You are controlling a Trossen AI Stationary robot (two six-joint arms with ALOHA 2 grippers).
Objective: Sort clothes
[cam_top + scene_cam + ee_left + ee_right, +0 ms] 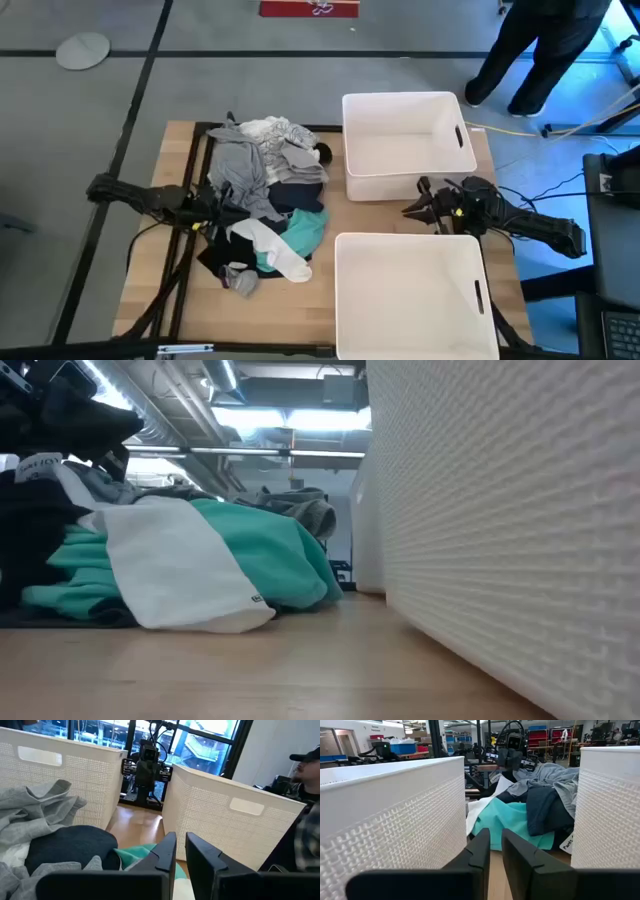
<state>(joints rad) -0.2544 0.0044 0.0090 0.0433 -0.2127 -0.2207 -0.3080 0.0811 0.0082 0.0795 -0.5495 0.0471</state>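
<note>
The clothes (265,195) lie heaped on the wooden table's left half: grey garments (240,165) on top, a navy piece (295,195), a teal one (305,230) and a white sock (275,250) at the near side. My left gripper (218,208) hangs shut over the heap's left edge, pointing toward the bins; its fingers (180,840) hold nothing. My right gripper (410,210) stands slightly open and level in the gap between the two bins, pointing at the heap (520,815), with nothing between its fingers (496,835).
Two white plastic bins stand on the table's right half, one at the far side (400,97) and one at the near side (410,238), with a narrow lane of bare wood (380,215) between them. A person (540,50) stands beyond the far right corner.
</note>
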